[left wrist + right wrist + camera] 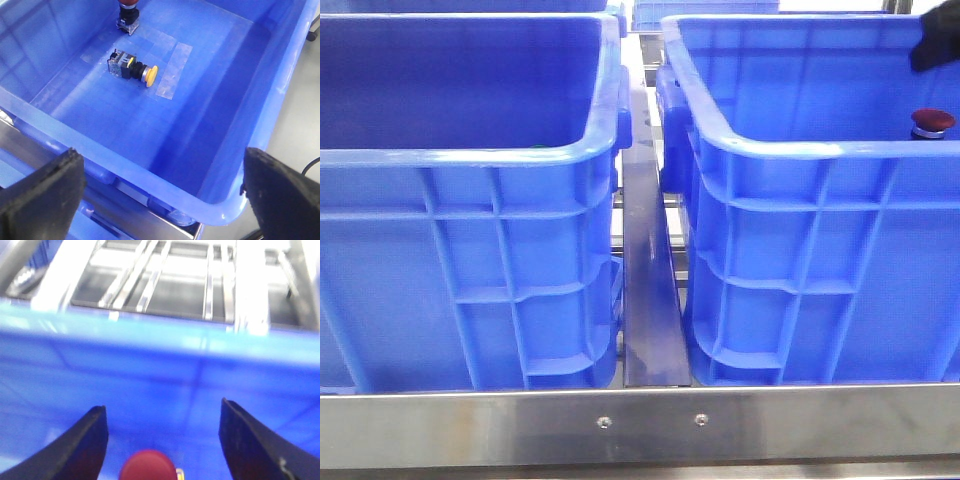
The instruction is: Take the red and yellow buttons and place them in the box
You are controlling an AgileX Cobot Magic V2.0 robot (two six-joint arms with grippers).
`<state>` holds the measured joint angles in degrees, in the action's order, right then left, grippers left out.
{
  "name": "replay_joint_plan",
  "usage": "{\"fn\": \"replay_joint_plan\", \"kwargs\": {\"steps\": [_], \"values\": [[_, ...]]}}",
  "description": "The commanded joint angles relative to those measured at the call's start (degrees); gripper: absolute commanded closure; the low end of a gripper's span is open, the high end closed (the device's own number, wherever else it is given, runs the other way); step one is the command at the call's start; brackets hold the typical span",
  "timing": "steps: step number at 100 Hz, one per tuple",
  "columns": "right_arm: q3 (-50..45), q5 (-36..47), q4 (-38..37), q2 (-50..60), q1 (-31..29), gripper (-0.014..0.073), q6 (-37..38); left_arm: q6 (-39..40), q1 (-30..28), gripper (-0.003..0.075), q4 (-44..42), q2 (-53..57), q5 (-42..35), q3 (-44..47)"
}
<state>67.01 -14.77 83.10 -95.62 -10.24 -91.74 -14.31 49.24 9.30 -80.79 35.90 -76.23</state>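
A: Front view first. Two blue crates side by side on the steel bench (640, 425), metal divider betw. them. Left crate (470, 160): a bit of something green shows just over the near rim. Right crate (800, 150): red button (932, 122) shows just over the near rim, cap up. Dark shape top-right corner, prob. the right hand (935, 45), above the button, not touching.

B: Yellow one?

A: Not vis. in front view, the wall hides it. Left wrist view: yellow button (132, 69) lies on its side on a crate floor (165, 135), cap pointing away from its block body. Red button's body (127, 17) stands upright just beyond it, near but apart. Both in the same crate.

B: Left hand state?

A: Left hand (162, 192) spread wide, nothing betw. the fingers (42, 192). Sits outside the crate, over its rim. My read: parked, leaving room for the other arm.

B: Right wrist view?

A: Blurry. Right hand (162, 450) released, fingers (80, 450) wide apart, red cap centred betw. them but lower, no contact I can see. Crate wall and bench rails behind.

B: So lined up for a pick?

A: Prob. not: the hand has let go of the red button and is moving away. Nothing grasped now; both buttons are already in the right crate, prob. the target box.
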Motion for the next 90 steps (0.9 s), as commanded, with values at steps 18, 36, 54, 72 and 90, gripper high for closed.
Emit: {"fn": "replay_joint_plan", "kwargs": {"steps": [18, 36, 54, 72, 90], "values": [[-4.9, -0.7, 0.8, 13.7, -0.3, 0.0247, 0.4, 0.1, 0.5, 0.0139, 0.4, 3.3, -4.3, -1.8], [-13.9, -1.2, 1.7, 24.9, -0.3, 0.0589, 0.4, 1.8, 0.4, 0.0296, 0.4, 5.8, -9.9, -0.1], [-21.2, -2.3, 1.9, 37.3, -0.3, 0.0662, 0.4, 1.9, 0.4, 0.0611, 0.4, 9.6, -14.5, 5.9], [-27.4, -4.6, 2.2, 49.0, -0.3, 0.0662, 0.4, 1.9, 0.4, 0.0739, 0.4, 15.3, -20.6, 13.7], [-33.7, -6.4, 2.3, 60.6, -0.3, 0.0662, 0.4, 1.9, 0.4, 0.0739, 0.5, 22.4, -25.1, 21.0]]}}
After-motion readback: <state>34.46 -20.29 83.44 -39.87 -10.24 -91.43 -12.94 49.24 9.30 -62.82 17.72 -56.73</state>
